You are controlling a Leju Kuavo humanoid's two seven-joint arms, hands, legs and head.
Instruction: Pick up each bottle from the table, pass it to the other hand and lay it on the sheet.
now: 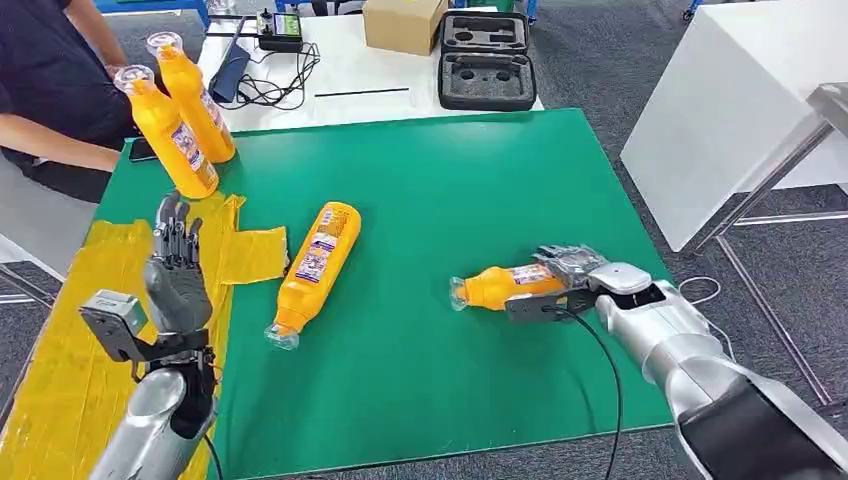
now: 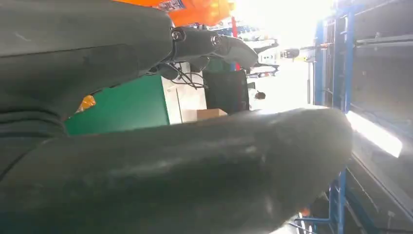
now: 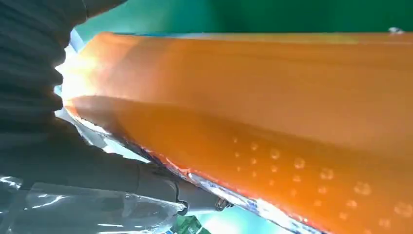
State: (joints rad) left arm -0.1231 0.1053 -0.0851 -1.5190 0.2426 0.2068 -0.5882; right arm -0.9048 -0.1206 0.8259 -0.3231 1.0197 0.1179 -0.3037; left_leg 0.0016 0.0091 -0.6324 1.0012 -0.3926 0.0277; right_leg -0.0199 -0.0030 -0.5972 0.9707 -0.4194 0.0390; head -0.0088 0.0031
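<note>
An orange bottle [image 1: 497, 286] lies on its side on the green table [image 1: 420, 180], cap end toward the left, and my right hand [image 1: 560, 280] grips its base end. Its orange body [image 3: 272, 122] sits against that hand's fingers [image 3: 160, 183] in the right wrist view. Another orange bottle [image 1: 315, 268] lies in the middle of the table, cap toward me. Two more orange bottles [image 1: 175, 135] [image 1: 200, 95] stand upright at the far left corner. My left hand [image 1: 175, 265] is raised over the yellow sheet [image 1: 70, 350], fingers up and apart, holding nothing; its fingers [image 2: 160, 170] are seen close up.
A person in a dark top [image 1: 50, 90] sits at the far left beside the standing bottles. Behind the green table a white table [image 1: 350, 70] carries a cardboard box [image 1: 402, 22], an open black foam case [image 1: 486, 60] and cables. A white bench [image 1: 730, 100] stands at the right.
</note>
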